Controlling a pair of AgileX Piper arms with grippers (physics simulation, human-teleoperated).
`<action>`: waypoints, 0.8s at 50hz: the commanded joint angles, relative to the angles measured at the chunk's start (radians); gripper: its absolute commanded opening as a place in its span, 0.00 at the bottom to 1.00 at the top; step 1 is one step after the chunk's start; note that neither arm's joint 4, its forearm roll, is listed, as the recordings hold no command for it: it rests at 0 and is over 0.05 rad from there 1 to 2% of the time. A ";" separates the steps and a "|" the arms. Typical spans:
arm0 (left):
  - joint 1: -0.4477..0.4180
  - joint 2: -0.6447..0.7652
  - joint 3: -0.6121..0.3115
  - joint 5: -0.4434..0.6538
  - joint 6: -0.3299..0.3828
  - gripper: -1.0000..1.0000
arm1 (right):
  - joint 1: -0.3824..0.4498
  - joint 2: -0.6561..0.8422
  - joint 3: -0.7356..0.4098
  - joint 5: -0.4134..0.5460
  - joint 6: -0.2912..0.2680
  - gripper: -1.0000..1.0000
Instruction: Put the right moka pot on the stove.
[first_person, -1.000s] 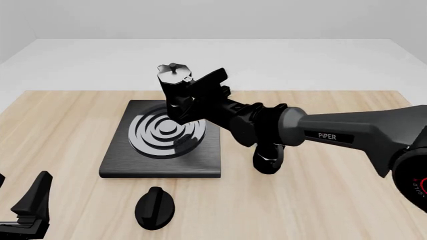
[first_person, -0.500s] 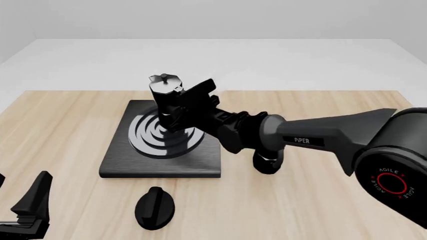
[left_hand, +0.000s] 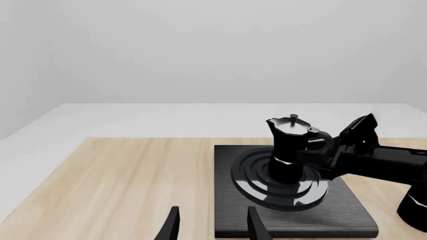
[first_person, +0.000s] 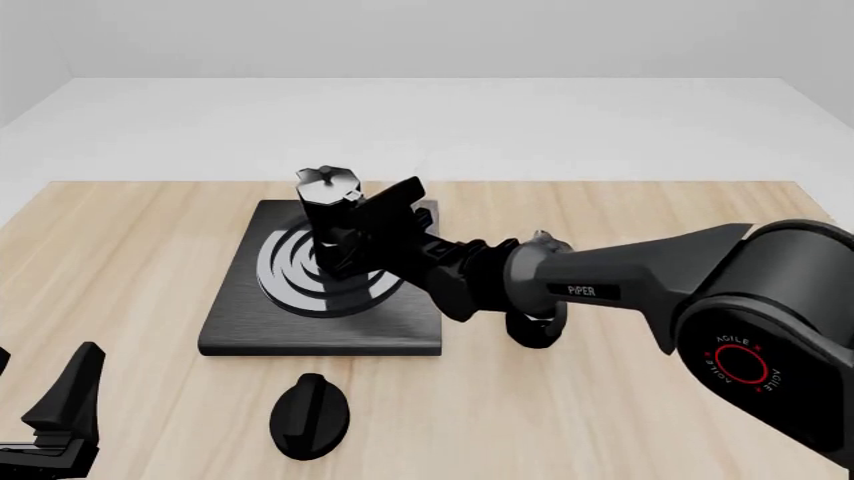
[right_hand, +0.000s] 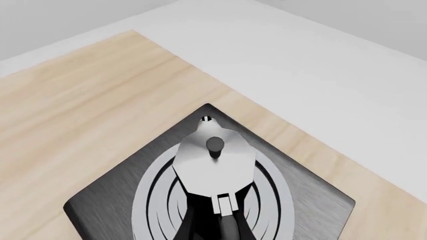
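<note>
Pale wooden table (first_person: 641, 400), black stove (first_person: 254, 320) with silver rings, right moka pot (first_person: 328, 215) upright over burner centre, base contact hidden, right gripper (first_person: 354, 235) clamped on its handle side, fingertips obscured, left gripper (left_hand: 210, 227) parted, cropped, second pot mostly hidden behind arm.

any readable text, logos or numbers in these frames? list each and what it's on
"PiPER": white lettering on the forearm link of the right arm, front view.
"AGILE": red ring logo on the same arm's big near joint; the other small characters around the ring are too small to read.
Nothing readable on the moka pot, the stove or the knob.
</note>
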 joint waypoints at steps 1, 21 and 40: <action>0.000 0.000 0.000 0.000 0.000 1.00 | 0.006 -0.004 0.002 -0.025 0.023 0.00; 0.000 0.000 0.000 0.000 0.000 1.00 | 0.029 -0.034 0.057 -0.027 0.002 1.00; 0.000 0.000 0.000 0.000 0.000 1.00 | 0.024 -0.126 0.131 -0.027 -0.020 1.00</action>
